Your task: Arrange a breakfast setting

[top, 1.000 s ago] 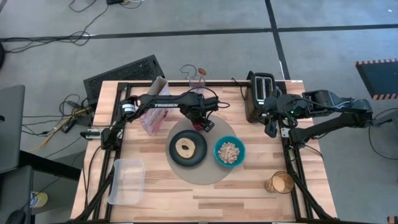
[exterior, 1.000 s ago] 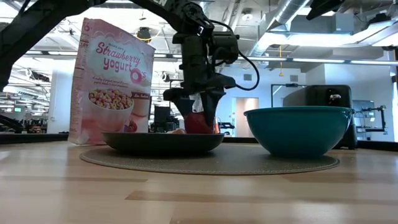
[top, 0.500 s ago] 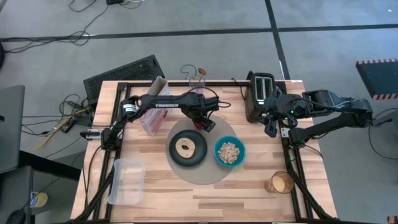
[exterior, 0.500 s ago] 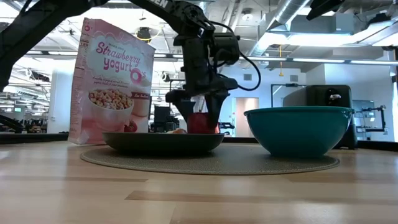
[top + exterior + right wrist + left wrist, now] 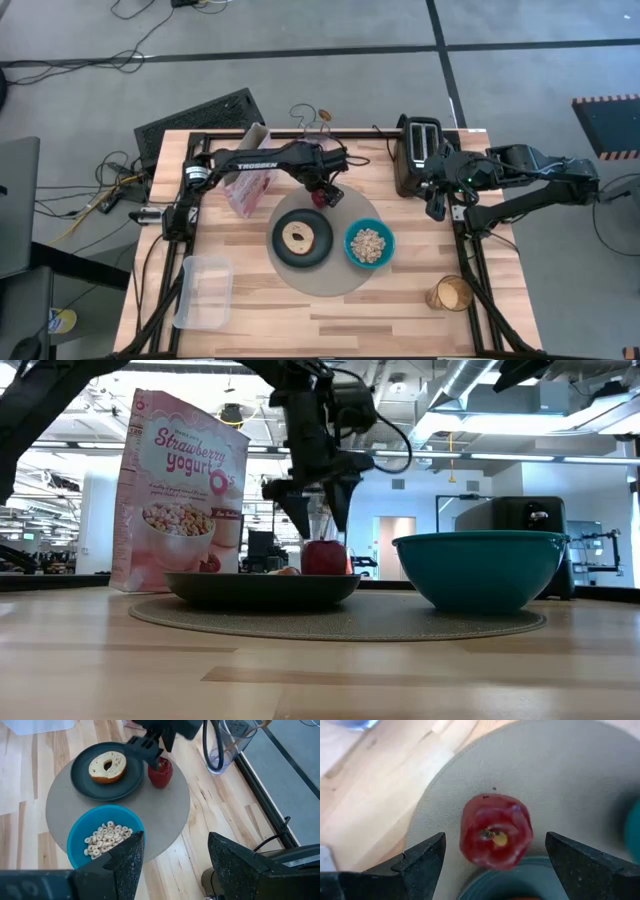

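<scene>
Change since the earlier frame: the left claw has risen off the red apple, fingers spread wide and holding nothing; before, it was down around the fruit.

Near to far: the teal bowl contains beige cereal. Beside it the dark grey plate carries the round toasted bread. Both sit on the round grey mat. The apple stands upright on the mat, just beyond the plate's rim.

The right claw waits near the black toaster, fingers apart, empty.
</scene>
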Robot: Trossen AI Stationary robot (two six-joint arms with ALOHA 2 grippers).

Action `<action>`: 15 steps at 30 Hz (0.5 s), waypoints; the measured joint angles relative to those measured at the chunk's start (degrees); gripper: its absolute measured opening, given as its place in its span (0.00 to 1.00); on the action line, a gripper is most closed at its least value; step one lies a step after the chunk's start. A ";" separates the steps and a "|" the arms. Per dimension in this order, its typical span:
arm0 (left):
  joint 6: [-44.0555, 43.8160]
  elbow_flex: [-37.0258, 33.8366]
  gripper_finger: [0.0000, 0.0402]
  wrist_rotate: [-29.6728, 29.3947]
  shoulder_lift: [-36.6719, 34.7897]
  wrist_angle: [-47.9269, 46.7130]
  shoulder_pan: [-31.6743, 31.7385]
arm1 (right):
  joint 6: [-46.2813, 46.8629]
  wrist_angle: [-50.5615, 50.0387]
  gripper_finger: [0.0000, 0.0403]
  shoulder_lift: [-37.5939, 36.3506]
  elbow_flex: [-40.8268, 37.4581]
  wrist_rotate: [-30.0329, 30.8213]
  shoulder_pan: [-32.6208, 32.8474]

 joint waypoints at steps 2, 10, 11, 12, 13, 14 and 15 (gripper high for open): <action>0.00 0.00 0.81 -0.08 -1.28 0.24 -0.09 | 0.00 0.00 0.62 -0.01 0.00 0.00 0.00; 0.61 0.00 0.81 -0.30 -6.55 1.50 -1.31 | 0.00 0.00 0.62 0.00 0.00 0.00 0.00; 0.59 0.00 0.81 -0.67 -7.22 1.67 -1.53 | -0.01 0.01 0.62 0.00 0.00 -0.01 0.00; 0.61 0.00 0.81 -1.14 -7.87 1.84 -1.75 | -0.09 0.02 0.62 -0.01 0.00 0.00 0.00; 0.61 0.00 0.81 -1.73 -8.66 2.05 -2.06 | -0.29 0.02 0.62 0.00 0.00 -0.02 0.00; 0.61 0.00 0.81 -2.29 -9.48 2.33 -2.38 | -0.33 0.02 0.62 0.00 0.00 0.00 0.00; 0.62 0.00 0.81 -2.97 -10.22 2.68 -2.74 | -0.38 0.03 0.62 0.00 0.00 0.00 0.00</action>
